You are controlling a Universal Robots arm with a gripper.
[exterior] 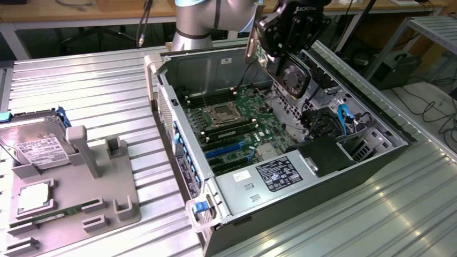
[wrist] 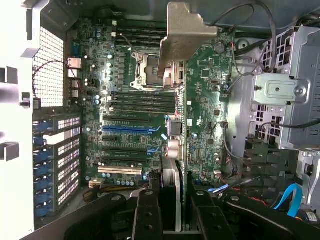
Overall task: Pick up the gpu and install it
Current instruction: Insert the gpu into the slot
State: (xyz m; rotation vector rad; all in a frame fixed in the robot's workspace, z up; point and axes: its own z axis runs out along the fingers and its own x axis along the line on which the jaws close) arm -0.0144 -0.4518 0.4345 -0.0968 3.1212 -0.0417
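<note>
The gpu (exterior: 289,77) hangs pinched in the claw (wrist: 173,217), above the motherboard (exterior: 239,118) and seemingly clear of it, its long edge off to one side of the blue slot (wrist: 126,128), not aligned.

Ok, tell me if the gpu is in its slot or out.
Out. The gripper holds the gpu up above the open computer case, and the blue slots on the motherboard are bare.

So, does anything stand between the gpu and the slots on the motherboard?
Nothing visible does. The gripper holds the gpu above the open case, and the blue slots on the motherboard lie bare, with no cable or card across them.
</note>
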